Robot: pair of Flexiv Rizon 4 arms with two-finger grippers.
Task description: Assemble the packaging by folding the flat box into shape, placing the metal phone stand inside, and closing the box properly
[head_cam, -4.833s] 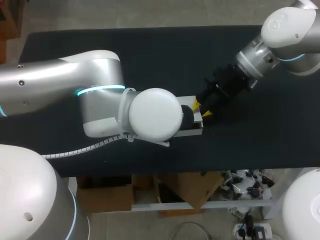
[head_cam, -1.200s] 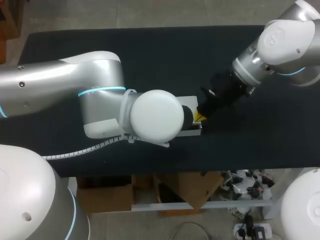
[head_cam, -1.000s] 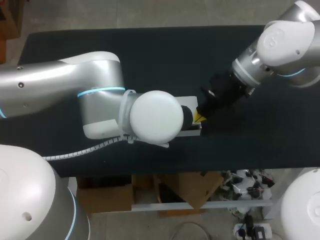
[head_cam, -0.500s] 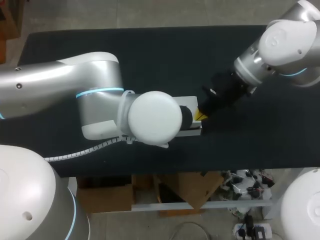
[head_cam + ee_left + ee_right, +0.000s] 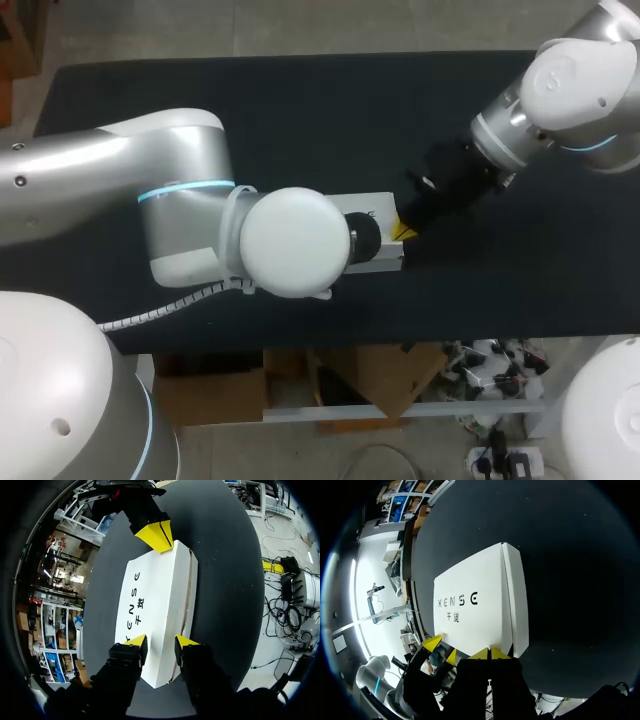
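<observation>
The white box (image 5: pixel 378 212) lies shut and flat on the black table, its printed lid (image 5: pixel 155 605) facing up. My left gripper (image 5: pixel 161 642) hovers over one end of the lid (image 5: pixel 470 610), its yellow fingertips (image 5: pixel 136 641) apart with nothing gripped between them. In the head view my left arm's wrist (image 5: pixel 295 242) hides that gripper. My right gripper (image 5: pixel 490 654) is shut, its joined tips resting on the lid's opposite end; my right gripper (image 5: pixel 403 230) shows there in the head view and my right gripper (image 5: pixel 156 534) again ahead of the left one. The phone stand is not in sight.
The black table (image 5: pixel 300 110) spreads wide around the box on every side. Its front edge (image 5: pixel 400 338) runs close below the box. No other loose object lies on it.
My left arm has drawn back to the left, uncovering more of the lid, and its fingers have spread wider. The right arm and the box have stayed put.
</observation>
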